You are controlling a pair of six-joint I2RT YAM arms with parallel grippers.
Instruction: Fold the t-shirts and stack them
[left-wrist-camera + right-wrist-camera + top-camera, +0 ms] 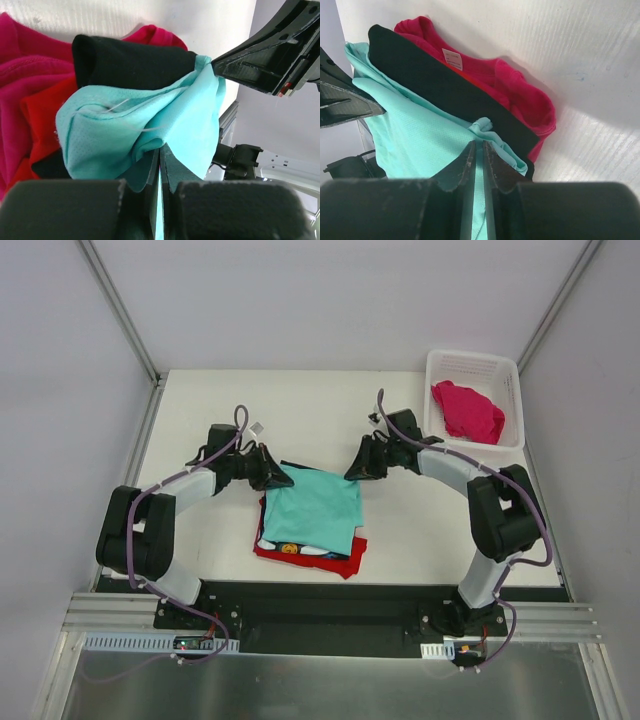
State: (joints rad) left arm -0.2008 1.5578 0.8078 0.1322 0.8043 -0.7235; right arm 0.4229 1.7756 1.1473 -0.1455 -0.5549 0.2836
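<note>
left gripper (272,477) and right gripper (357,470) each pinched tight on a far corner of the plain mint-teal cloth t-shirt (315,508), which tops the black cloth t-shirt (445,85) and red cloth t-shirt (320,564) mid-table, while the magenta-pink cloth t-shirt (467,410) sits crumpled in the white plastic lattice basket (470,356) at the far right.

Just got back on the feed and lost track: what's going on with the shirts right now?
The left gripper and the right gripper are each shut on a far corner of the mint-teal t-shirt. It lies spread on top of a black t-shirt and a red t-shirt. A magenta-pink t-shirt sits crumpled in the white basket at the far right corner, not yet folded.
</note>
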